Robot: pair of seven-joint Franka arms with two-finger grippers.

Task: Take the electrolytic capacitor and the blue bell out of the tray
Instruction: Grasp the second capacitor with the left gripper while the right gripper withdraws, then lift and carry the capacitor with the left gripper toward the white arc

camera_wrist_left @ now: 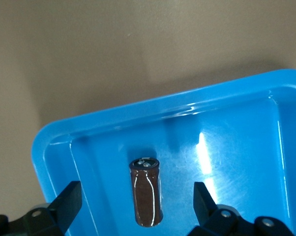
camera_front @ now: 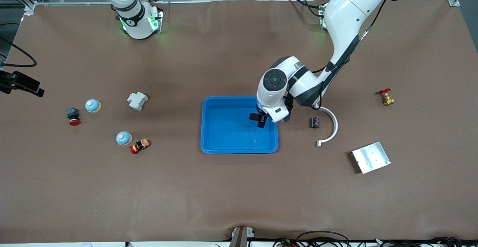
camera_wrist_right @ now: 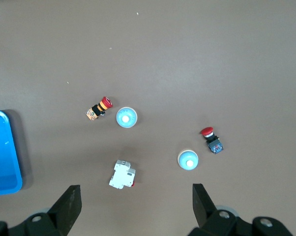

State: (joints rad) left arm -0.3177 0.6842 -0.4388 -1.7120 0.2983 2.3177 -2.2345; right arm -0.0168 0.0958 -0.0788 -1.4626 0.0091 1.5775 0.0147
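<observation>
Left claw, open, hangs bent down over the blue tray at frame centre, above the capacitor; right claw waits open.

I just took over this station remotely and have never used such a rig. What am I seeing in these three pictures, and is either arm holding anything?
Two robot arms work at a brown table. The wide picture looks down from across the table; the two close-ups come from cameras on each arm's wrist.

The left gripper is over the blue tray, fingers open. Its wrist view shows a brown capacitor between the spread fingers, not gripped; whether it lies on the tray floor I cannot tell.

The right arm waits high up; its right gripper, seen in its own wrist view and at the left edge of the wide picture, is open and empty, over two blue bells, a white breaker and two red-capped buttons.

Toward the left arm's end lie a small dark part, a white curved piece, a metal plate and a brass valve.
</observation>
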